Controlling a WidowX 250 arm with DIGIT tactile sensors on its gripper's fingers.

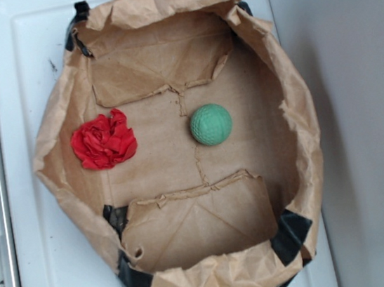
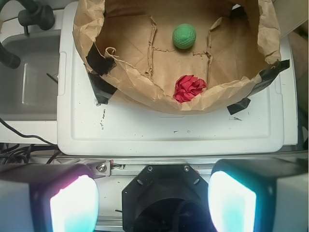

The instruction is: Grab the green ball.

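The green ball [image 1: 211, 124] lies on the floor of the paper bag [image 1: 295, 123], near its middle, well apart from the red wad [image 1: 104, 140]. The gripper [image 2: 153, 198] hangs open outside the bag. The approach has not begun; next it must reach over the wall and descend.

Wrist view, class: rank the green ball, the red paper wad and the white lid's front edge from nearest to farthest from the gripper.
1. White lid's front edge, just ahead of the gripper.
2. Red paper wad, behind the paper bag's near wall.
3. Green ball, deeper in the bag, farthest.
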